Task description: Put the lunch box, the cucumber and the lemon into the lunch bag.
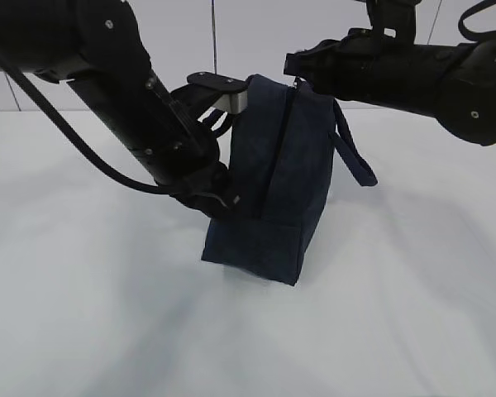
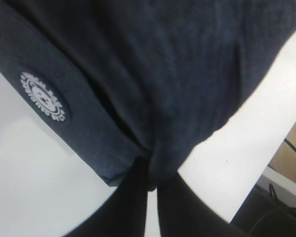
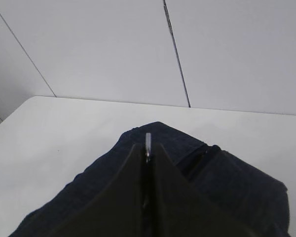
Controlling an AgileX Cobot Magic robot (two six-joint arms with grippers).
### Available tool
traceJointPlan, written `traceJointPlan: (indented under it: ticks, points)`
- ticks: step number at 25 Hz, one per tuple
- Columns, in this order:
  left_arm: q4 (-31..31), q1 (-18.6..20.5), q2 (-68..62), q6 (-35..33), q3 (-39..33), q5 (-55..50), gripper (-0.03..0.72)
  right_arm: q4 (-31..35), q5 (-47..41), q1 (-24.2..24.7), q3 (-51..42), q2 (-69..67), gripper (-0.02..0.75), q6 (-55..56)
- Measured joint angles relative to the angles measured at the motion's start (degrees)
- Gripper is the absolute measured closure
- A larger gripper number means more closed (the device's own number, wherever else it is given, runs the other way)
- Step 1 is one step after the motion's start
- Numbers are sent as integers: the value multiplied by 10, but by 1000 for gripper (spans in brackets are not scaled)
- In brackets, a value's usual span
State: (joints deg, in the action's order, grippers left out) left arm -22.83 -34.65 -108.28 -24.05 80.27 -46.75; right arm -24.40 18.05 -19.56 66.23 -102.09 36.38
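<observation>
The dark navy lunch bag (image 1: 273, 186) stands on its end on the white table, its top zipper seam running up its side. My left gripper (image 1: 225, 197) is shut on a fold of the bag's fabric (image 2: 153, 170) low on its left side; the white round logo (image 2: 43, 96) shows in the left wrist view. My right gripper (image 1: 293, 74) is shut on the silver zipper pull (image 3: 148, 142) at the bag's top end (image 3: 158, 136). The lunch box, cucumber and lemon are out of view.
One loop handle (image 1: 354, 157) hangs off the bag's right side. The table (image 1: 83, 314) is white with a pale wall behind. The table's edge (image 2: 246, 197) shows at the lower right of the left wrist view.
</observation>
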Motion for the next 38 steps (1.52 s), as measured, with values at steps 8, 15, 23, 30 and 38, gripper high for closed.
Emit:
traceJointPlan:
  ticks: [8,15,23,30,38]
  points:
    - [-22,0,52,34,0,18,375,2,-3,1,0,0,738,-1]
    - [-19,0,61,38,19,48,333,2,-3,1,0,0,738,-1]
    - [38,9,42,39,105,20,333,2,-3,2,0,0,738,-1]
    - [44,27,-14,39,174,-28,331,2,-3,2,0,0,738,-1]
    - [0,29,-65,34,214,-42,333,2,-4,2,0,0,738,-1]
